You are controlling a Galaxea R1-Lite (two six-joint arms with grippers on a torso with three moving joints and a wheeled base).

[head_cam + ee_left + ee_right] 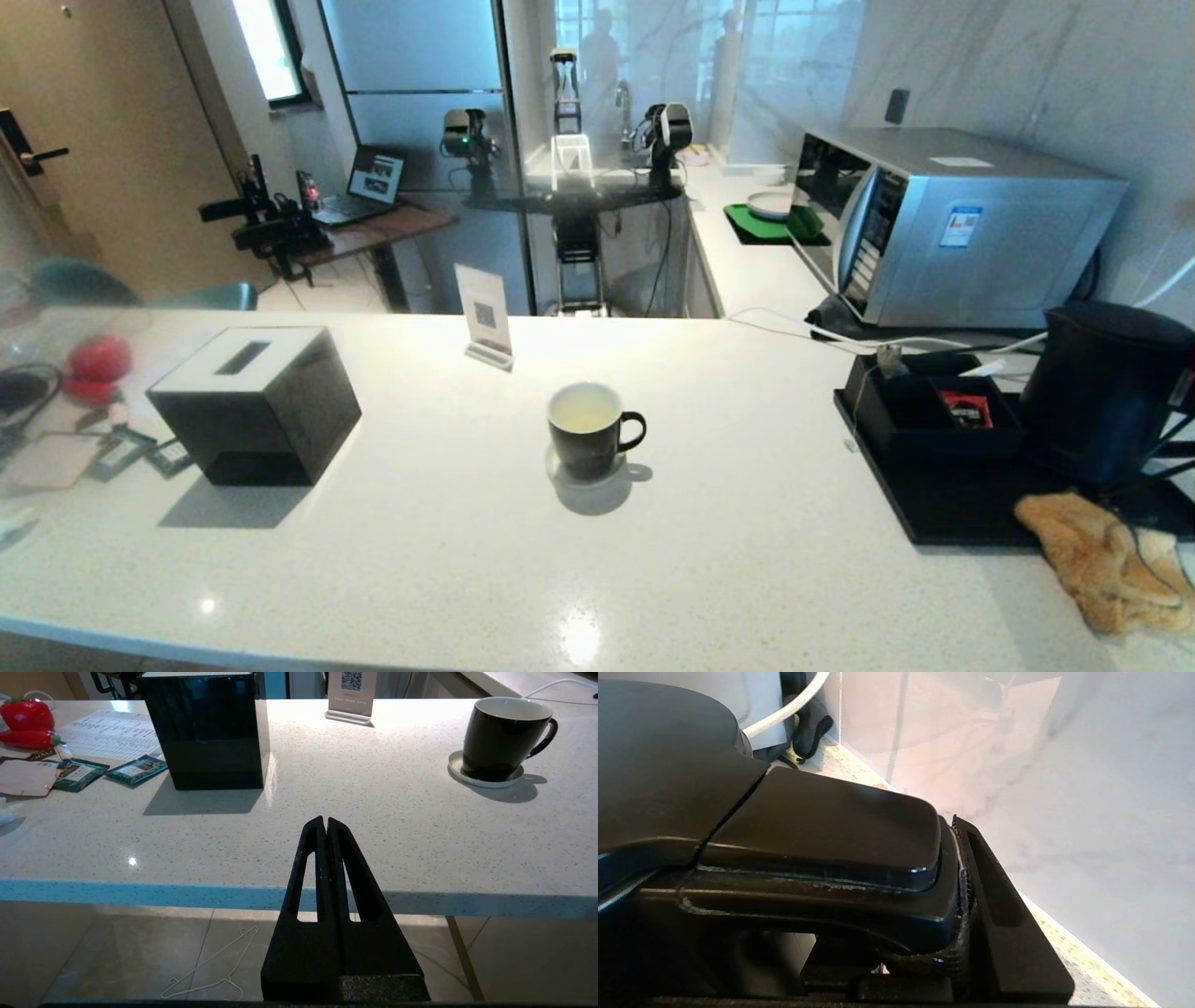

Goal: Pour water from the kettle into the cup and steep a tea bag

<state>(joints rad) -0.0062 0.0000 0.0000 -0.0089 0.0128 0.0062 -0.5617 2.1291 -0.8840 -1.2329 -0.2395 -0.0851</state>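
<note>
Left gripper [325, 823]: parked below near desk [448, 560] edge, fingers pressed together, empty, idle.

Black box [254, 403]: desk left, sachets [135, 769] beside it.

Cup [585, 431]: desk centre on coaster [486, 780], upright, mouth up, handle toward kettle side; judged positioned ready for pour.

Kettle [1106, 392]: far right on black tray [934, 504], upright, long axis vertical; spout direction not discernible.

Right gripper [966, 896]: clamped on kettle handle, judged for lift.

Left gripper [325, 823] hangs low with fingers pressed together; right gripper [962, 905] clamps the kettle [1106, 392] handle
</note>
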